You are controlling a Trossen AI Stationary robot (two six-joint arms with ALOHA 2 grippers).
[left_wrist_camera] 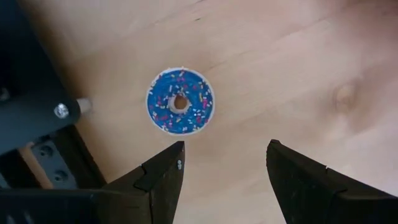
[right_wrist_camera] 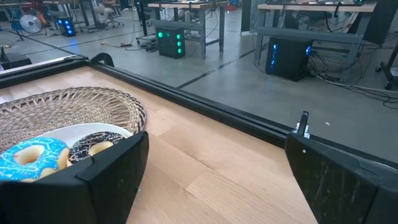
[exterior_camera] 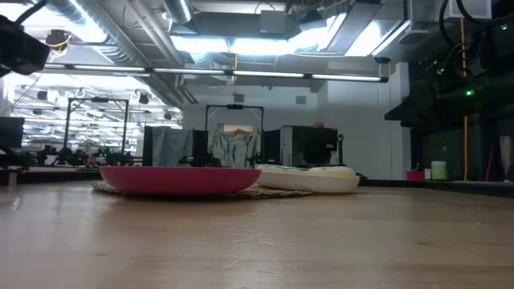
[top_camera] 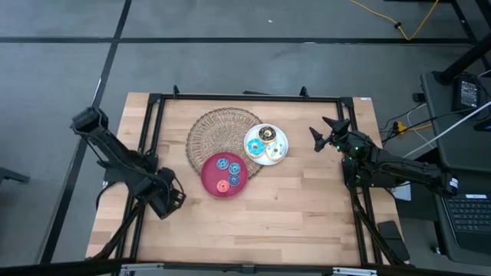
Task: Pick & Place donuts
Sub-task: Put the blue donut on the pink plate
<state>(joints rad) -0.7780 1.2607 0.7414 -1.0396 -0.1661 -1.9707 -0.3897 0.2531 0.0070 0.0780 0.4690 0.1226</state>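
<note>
The left claw (left_wrist_camera: 224,171) hangs over the left side of the worktop (top_camera: 291,222), its fingers spread and holding nothing. Straight below it in the left wrist view lies a blue sprinkled donut (left_wrist_camera: 180,102), flat on the bare wood and apart from both fingers. In the high view this donut is hidden under the left arm.

The other donuts are already on dishes near the worktop's middle. Four tiny ones sit on the red plate (top_camera: 211,182), and a cyan donut (right_wrist_camera: 31,157) and a chocolate one (right_wrist_camera: 93,144) share the white plate (top_camera: 282,152). Both plates rest partly on the wicker mat (top_camera: 211,130). The right claw (top_camera: 326,135) waits near the right edge, spread wide and empty, pointing toward the white plate.

The likely next move is a descent onto the blue donut, and this is where trouble could start. The ring lies off the line between the fingers, so a straight drop may land one tip on the icing and flick it away or tip it on edge. Being thin and flat against the wood, it could also slip out as the fingers close. A dark frame bar (left_wrist_camera: 37,109) stands just beside the donut and might snag a finger
</note>
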